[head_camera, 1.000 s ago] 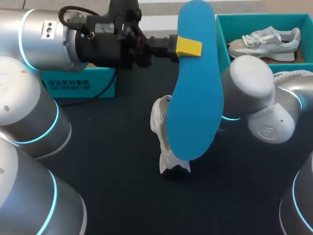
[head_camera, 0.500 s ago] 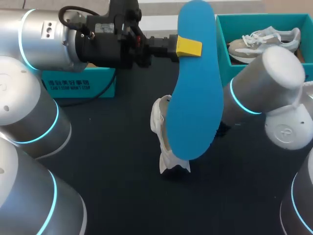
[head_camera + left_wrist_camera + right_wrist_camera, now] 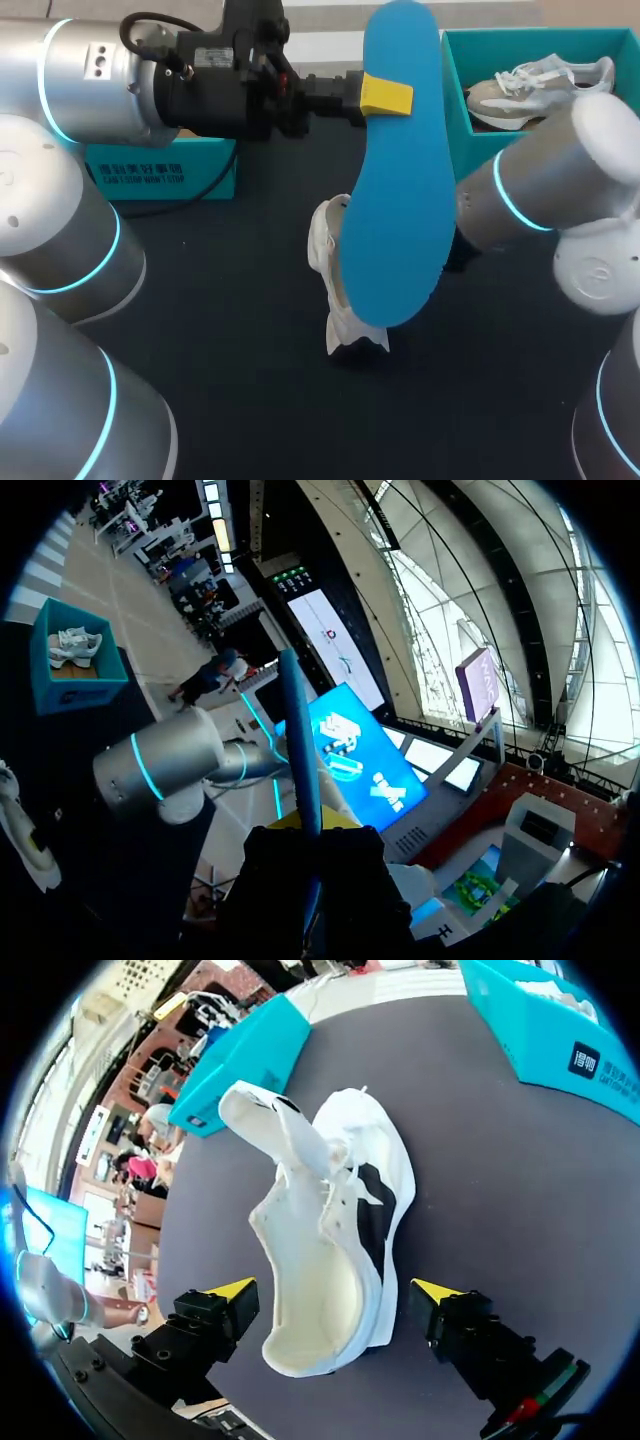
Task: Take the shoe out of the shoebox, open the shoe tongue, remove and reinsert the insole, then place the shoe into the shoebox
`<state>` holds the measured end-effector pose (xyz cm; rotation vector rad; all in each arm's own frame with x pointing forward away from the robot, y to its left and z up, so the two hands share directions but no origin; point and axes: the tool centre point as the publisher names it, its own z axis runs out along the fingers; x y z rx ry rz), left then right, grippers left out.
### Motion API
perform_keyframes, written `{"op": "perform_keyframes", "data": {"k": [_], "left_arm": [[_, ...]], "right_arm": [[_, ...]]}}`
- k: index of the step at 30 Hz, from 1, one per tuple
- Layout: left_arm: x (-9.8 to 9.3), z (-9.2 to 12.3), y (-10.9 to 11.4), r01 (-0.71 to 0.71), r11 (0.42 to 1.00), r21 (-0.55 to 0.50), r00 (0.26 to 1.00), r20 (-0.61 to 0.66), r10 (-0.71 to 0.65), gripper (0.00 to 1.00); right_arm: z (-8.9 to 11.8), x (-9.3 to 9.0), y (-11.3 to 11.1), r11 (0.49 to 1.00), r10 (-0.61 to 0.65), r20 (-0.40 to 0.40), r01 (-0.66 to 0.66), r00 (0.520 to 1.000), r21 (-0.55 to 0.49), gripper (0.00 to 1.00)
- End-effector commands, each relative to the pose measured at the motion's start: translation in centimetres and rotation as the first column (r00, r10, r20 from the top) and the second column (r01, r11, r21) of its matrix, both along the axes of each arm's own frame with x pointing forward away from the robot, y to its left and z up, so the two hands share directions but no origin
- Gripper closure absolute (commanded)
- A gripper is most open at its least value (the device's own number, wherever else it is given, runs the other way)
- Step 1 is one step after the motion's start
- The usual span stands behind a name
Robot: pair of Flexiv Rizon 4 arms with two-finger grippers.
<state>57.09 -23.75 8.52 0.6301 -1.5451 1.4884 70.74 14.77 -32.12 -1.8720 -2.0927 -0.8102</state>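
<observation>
A white low-top sneaker with a black side patch [image 3: 340, 1250] [image 3: 322, 245] is resting on the dark table [image 3: 230, 330], its tongue sticking up and away from the opening, its pale inside showing. A bright blue foam insole [image 3: 400, 180] [image 3: 298, 740] is hanging upright over it, pinched by the left gripper [image 3: 385, 95]. An open teal cardboard shoebox [image 3: 456, 85] is sitting at the table's far right, holding a grey-and-white sneaker [image 3: 530, 85].

The insole [image 3: 395, 170] looks like smooth matt foam, bright blue. The shoe [image 3: 330, 1250] is soft white cloth with a black patch. The surface [image 3: 230, 350] under the shoe is dark and matt. The left arm [image 3: 90, 70] has a smooth satin grey shell, and the shoebox [image 3: 455, 80] is plain matt card.
</observation>
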Motion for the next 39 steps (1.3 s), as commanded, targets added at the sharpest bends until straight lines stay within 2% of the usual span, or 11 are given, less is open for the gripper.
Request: {"op": "perform_keyframes", "data": {"k": [1, 8, 15, 22, 27, 32, 39], "left_arm": [[-0.1, -0.1, -0.2, -0.002, 1.0, -0.001, 1.0, 0.0, 0.002, 1.0], [-0.1, -0.1, -0.2, -0.002, 1.0, -0.001, 1.0, 0.0, 0.002, 1.0], [-0.1, -0.1, -0.2, -0.002, 1.0, -0.001, 1.0, 0.0, 0.002, 1.0], [-0.1, -0.1, -0.2, -0.002, 1.0, -0.001, 1.0, 0.0, 0.002, 1.0], [-0.1, -0.1, -0.2, -0.002, 1.0, -0.001, 1.0, 0.0, 0.002, 1.0], [-0.1, -0.1, -0.2, -0.002, 1.0, -0.001, 1.0, 0.0, 0.002, 1.0], [-0.1, -0.1, -0.2, -0.002, 1.0, -0.001, 1.0, 0.0, 0.002, 1.0]], "right_arm": [[1.3, -1.5, -2.3, 0.982, 0.013, 0.017, -0.016, 1.0, 0.19, 0.0], [4.2, -1.8, -2.7, 0.904, 0.07, 0.044, -0.082, 0.997, 0.42, 0.0], [6.4, -1.8, -4.1, 0.842, 0.074, 0.063, -0.096, 0.995, 0.53, 0.0], [7.8, -1.9, -5.4, 0.783, 0.092, 0.027, -0.089, 0.995, 0.615, 0.0], [8.7, -2.0, -5.5, 0.707, 0.088, 0.01, -0.07, 0.996, 0.704, 0.0], [9.3, -1.8, -5.5, 0.676, 0.107, -0.006, -0.068, 0.994, 0.734, 0.0], [9.5, -1.5, -5.6, 0.697, 0.104, -0.041, -0.044, 0.994, 0.715, 0.0]]}}
